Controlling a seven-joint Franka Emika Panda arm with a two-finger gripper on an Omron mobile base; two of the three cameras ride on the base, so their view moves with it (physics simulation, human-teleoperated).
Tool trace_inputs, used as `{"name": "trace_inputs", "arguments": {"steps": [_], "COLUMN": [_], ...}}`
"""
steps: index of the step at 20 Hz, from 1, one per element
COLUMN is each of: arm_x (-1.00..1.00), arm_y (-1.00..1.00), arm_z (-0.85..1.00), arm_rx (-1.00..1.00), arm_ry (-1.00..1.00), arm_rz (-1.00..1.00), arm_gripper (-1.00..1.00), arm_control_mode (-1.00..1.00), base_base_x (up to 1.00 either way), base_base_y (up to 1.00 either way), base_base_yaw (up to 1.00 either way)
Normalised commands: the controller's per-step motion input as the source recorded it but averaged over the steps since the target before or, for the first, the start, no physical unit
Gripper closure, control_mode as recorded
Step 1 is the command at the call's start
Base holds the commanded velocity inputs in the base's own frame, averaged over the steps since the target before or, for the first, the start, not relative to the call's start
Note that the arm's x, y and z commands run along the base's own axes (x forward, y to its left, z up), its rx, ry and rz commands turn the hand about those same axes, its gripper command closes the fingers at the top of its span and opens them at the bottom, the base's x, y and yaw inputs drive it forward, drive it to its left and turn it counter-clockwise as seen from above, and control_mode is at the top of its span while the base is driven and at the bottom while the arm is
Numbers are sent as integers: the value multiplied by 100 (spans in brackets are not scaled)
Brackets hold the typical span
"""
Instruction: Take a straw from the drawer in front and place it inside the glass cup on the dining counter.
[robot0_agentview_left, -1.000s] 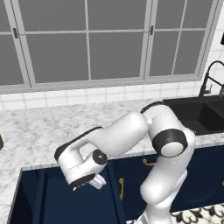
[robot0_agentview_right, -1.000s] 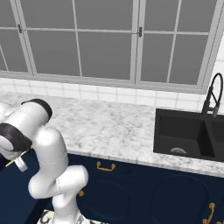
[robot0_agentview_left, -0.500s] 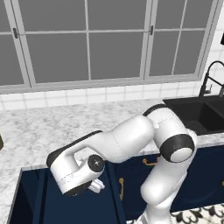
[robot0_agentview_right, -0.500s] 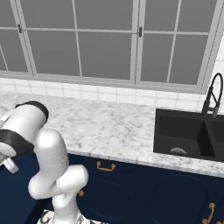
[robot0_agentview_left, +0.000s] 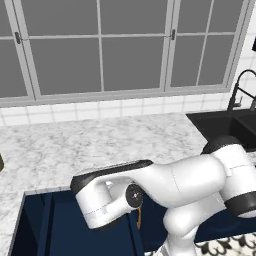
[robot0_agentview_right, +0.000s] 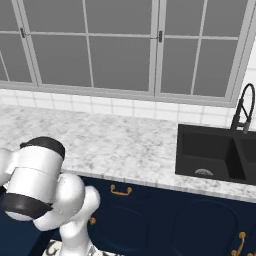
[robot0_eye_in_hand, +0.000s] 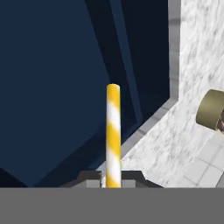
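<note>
The arm has swung lower and further right over the open drawer. The end effector is clamped on the straw, which points toward 12 o'clock, so pickup looks complete. The bench edge lies at 3 o'clock; open room lies at 9.

A row of grey-framed windows runs along the back wall, above a band of white tiles. Below lies a speckled marble worktop with a black sink set into it and a black tap behind. Navy cabinet fronts with brass handles stand beneath. A patterned floor shows low down.
</note>
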Motion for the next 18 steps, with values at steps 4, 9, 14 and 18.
{"name": "trace_inputs", "arguments": {"steps": [4,9,14,18], "arm_x": [0,0,-6,-12], "arm_y": [-25,-40,-62,-66], "arm_z": [100,100,100,100], "arm_rx": [8,13,15,6], "arm_ry": [-19,-35,-46,-53], "arm_rz": [1,13,22,28], "arm_gripper": [100,100,100,100], "arm_control_mode": [-100,-100,-100,-100], "base_base_x": [0,0,0,0], "base_base_y": [0,0,0,0], "base_base_yaw": [0,0,0,0]}}
